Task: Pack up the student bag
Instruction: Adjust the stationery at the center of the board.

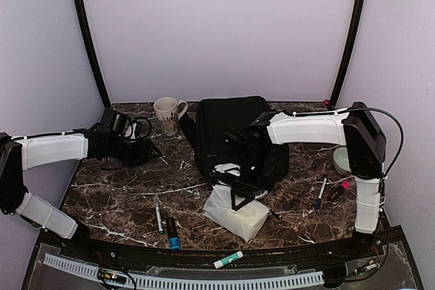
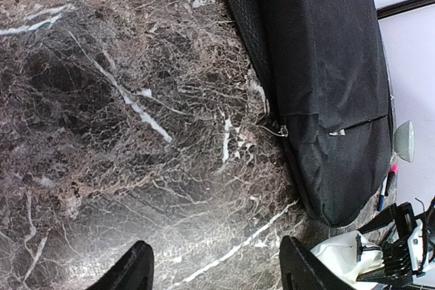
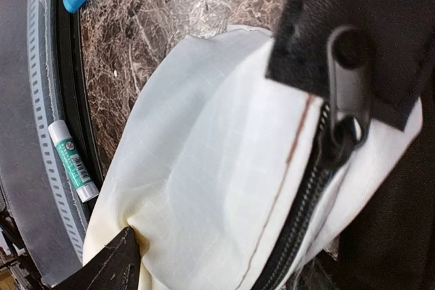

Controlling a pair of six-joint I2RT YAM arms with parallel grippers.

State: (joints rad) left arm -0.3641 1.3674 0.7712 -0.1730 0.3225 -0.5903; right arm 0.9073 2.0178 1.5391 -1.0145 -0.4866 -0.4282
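The student bag [image 1: 228, 127] is a large black backpack lying flat at the back middle of the table; it also shows in the left wrist view [image 2: 326, 79], with a small zipper pull [image 2: 277, 129] on its edge. A white fabric pouch [image 1: 236, 214] with a black zipper lies against its front end. My right gripper [image 1: 243, 198] points down onto this pouch [image 3: 204, 134]. In the right wrist view the gripper [image 3: 224, 263] is spread wide with the fabric between the jaws, and one fingertip [image 3: 115, 263] dents the cloth. My left gripper [image 1: 146, 151] hovers open and empty over bare marble [image 2: 214, 263], left of the bag.
A patterned mug [image 1: 168, 115] stands left of the bag. Pens [image 1: 158, 214] and a blue-capped marker [image 1: 172, 233] lie at the front. A glue stick [image 1: 228, 259] lies on the front rail. A blue pen [image 1: 320, 193], a pink marker [image 1: 341, 187] and a pale green bowl [image 1: 341, 159] sit at the right.
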